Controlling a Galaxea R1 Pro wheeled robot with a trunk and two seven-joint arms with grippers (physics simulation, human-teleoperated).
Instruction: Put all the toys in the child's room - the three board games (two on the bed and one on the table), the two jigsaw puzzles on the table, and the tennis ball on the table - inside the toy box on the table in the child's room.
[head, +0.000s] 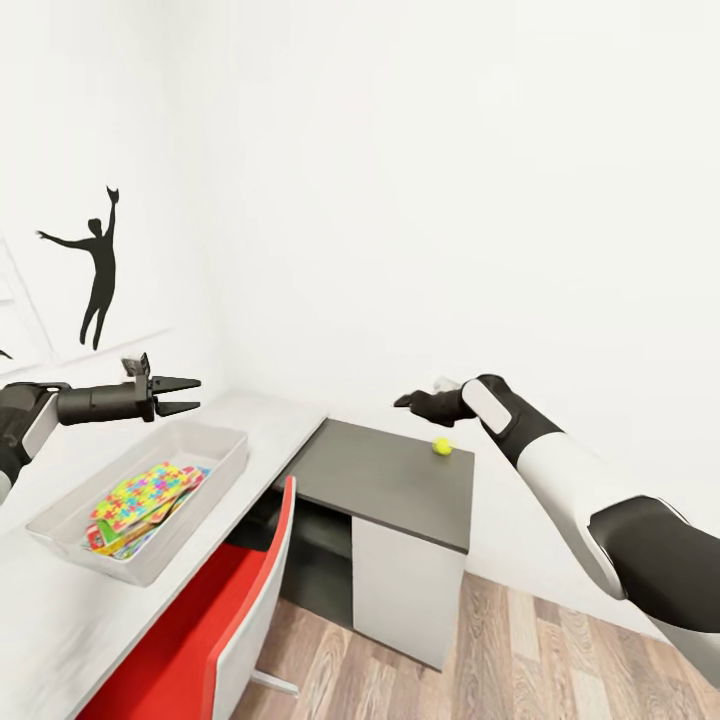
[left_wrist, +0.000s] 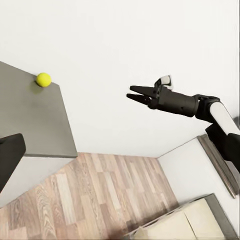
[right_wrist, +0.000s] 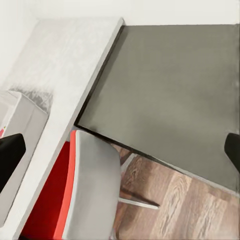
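Tennis ball (head: 441, 446) sits alone on the dark counter (head: 380, 480) near its far edge, just beside the right claw (head: 405, 401), whose state I cannot tell. The left claw (head: 190, 394) hangs released above the toy box (head: 215, 470), which already holds jigsaw puzzles (head: 150, 490); the ball looks like what remains

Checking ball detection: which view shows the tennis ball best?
Head view: the tennis ball sits whole on the dark desk section, just below the right gripper. Left wrist view also shows it, at the desk's far corner.
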